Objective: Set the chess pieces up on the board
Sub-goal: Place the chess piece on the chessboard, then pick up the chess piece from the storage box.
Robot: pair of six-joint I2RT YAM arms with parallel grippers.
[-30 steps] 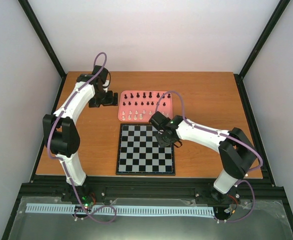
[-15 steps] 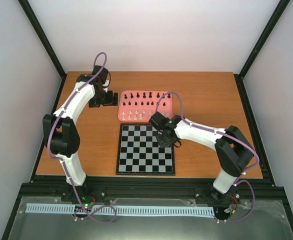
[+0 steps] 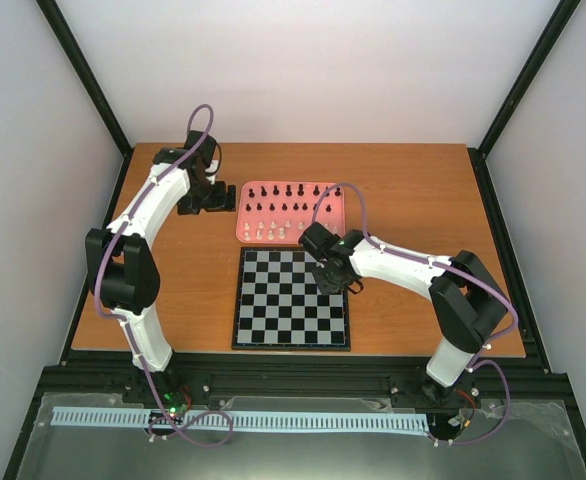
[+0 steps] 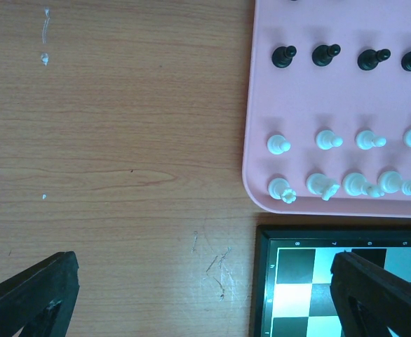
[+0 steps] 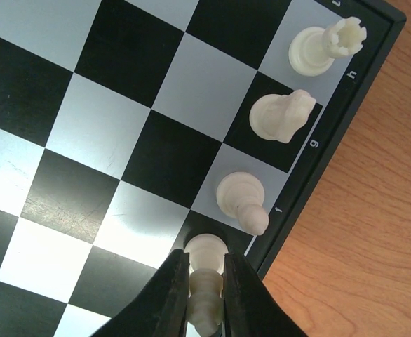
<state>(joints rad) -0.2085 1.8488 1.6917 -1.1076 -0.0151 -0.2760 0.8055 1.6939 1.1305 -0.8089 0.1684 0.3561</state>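
On the board (image 5: 65, 126), three white chess pieces stand free along one edge, each on its own square: a rook (image 5: 321, 48) in the corner, a knight (image 5: 283, 116) beside it, then a round-headed piece (image 5: 240, 200). A fourth white piece (image 5: 205, 247) is pinched between the two fingers of the right claw (image 5: 205, 274), with its foot over the black square next in that same row. No other square in the right wrist view carries a piece.

All other pieces are on the pink tray (image 4: 254, 105), which lies on the counter (image 4: 107, 140) just beyond the board's far edge. The left wrist view shows four black pieces (image 4: 283, 55) in one row and eight white pieces (image 4: 278, 144) in two rows, four and four. The picture's edge cuts these rows, so the full number is probably higher.

The left claw (image 4: 204, 267) hangs over bare counter left of the tray, its fingers spread wide and pinching nothing.

From above, the right arm (image 3: 403, 265) covers the board's far right corner, and its purple cable (image 3: 358, 205) loops over the tray's right end.
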